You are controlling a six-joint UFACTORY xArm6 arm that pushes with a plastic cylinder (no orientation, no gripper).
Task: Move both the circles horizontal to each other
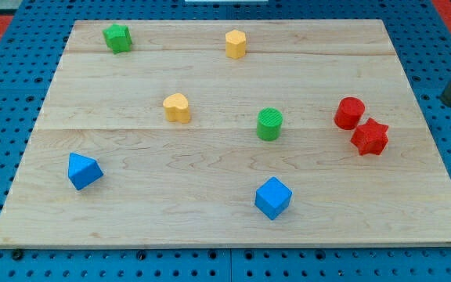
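Observation:
The green circle (269,124) stands near the middle of the wooden board (210,227). The red circle (349,113) stands to its right, slightly higher in the view. It touches the red star (369,137) at its lower right. A dark rod enters at the view's right edge, and my tip (450,103) is off the board over the blue pegboard. It is to the right of the red circle and apart from every block.
A green star (117,37) sits at the top left and a yellow hexagon (236,44) at the top middle. A yellow heart (177,107) sits left of centre. A blue triangular block (83,171) is at the lower left and a blue cube (272,197) at the bottom middle.

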